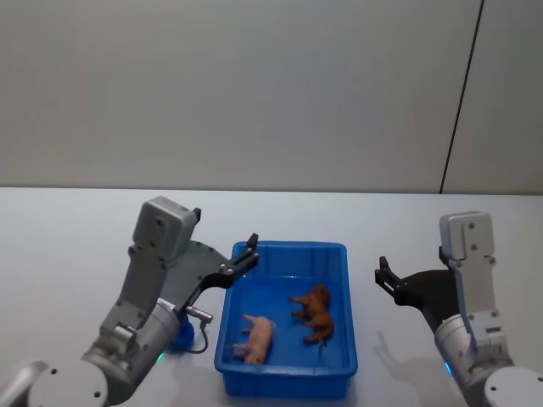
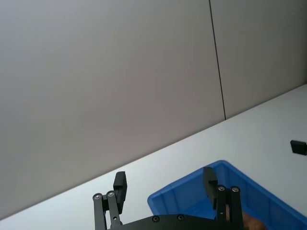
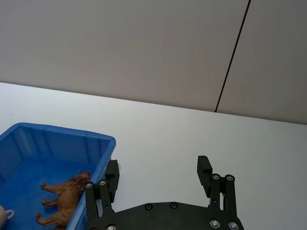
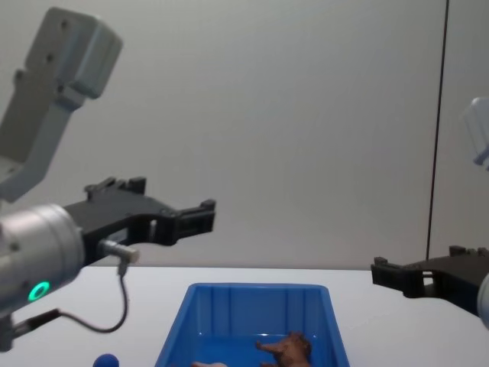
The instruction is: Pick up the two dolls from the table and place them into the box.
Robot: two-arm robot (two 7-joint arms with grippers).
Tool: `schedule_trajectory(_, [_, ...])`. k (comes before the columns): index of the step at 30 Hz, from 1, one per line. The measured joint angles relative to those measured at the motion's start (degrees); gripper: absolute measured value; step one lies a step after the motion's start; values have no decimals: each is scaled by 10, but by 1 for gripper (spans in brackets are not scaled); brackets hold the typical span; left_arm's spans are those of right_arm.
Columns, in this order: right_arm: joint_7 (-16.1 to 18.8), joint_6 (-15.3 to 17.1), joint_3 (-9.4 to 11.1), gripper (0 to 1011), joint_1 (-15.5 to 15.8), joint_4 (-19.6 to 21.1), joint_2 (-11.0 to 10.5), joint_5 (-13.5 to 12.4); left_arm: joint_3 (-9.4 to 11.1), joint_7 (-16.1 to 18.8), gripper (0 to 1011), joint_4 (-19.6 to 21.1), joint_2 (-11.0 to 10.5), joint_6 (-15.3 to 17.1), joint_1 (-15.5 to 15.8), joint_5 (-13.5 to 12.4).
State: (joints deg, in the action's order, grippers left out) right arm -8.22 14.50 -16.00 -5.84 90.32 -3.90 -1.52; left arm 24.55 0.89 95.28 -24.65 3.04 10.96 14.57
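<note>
Blue plastic walls of the box stand on the white bench, near the robot and between its two arms. Both dolls lie inside, on the box floor. The brown doll is on its side toward the right wall, about midway between the near and far ends. The pink doll lies nearer and to the left, close to the left wall. The two are apart from each other.

The left hand hangs over the far left corner of the box, raised above the rim. Its fingers stand spread apart and hold nothing. In the chest view it sits well above the box.

The right hand hovers off to the right of the box, above bare bench and not touching the rim. Its fingers are likewise apart and empty.

A small blue ball rests on the bench just left of the box, near the robot and partly hidden behind the left arm.
</note>
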Motion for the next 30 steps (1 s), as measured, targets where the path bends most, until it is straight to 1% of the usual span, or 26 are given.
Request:
schedule_trajectory(3, [-2, 0, 1, 1001, 2, 2, -1, 0, -7, 2, 1002, 5, -12, 12, -10, 16])
schedule_trajectory(4, [-2, 0, 1, 1001, 2, 3, -1, 0, -7, 2, 1002, 5, -12, 12, -10, 16])
schedule_trajectory(5, [-3, 0, 1, 1001, 3, 4, -2, -1, -9, 2, 1002, 6, -16, 17, -13, 24])
schedule_trajectory(7, [-4, 1, 1, 1001, 4, 5, -2, -1, -12, 2, 1001, 7, -20, 22, -16, 30])
schedule_trajectory(8, [-4, 1, 1, 1001, 4, 6, -3, -1, -15, 1, 1001, 8, -25, 29, -18, 38])
schedule_trajectory(13, [-5, 1, 2, 1001, 5, 8, -3, -1, -23, -7, 1001, 6, -36, 45, -24, 57])
schedule_trajectory(14, [-6, 1, 2, 1001, 5, 8, -3, -1, -25, -12, 1001, 4, -39, 52, -26, 63])
schedule_trajectory(20, [-7, 1, 2, 1001, 6, 9, -4, -1, -32, -31, 1001, -9, -47, 72, -27, 80])
schedule_trajectory(21, [-7, 1, 3, 1001, 7, 9, -4, -1, -34, -38, 1001, -13, -49, 76, -26, 83])
schedule_trajectory(26, [-7, 1, 3, 1001, 7, 10, -4, -1, -39, -64, 1001, -31, -52, 91, -23, 95])
schedule_trajectory(30, [-7, 1, 3, 1001, 7, 10, -4, -1, -40, -76, 1001, -43, -51, 96, -19, 100])
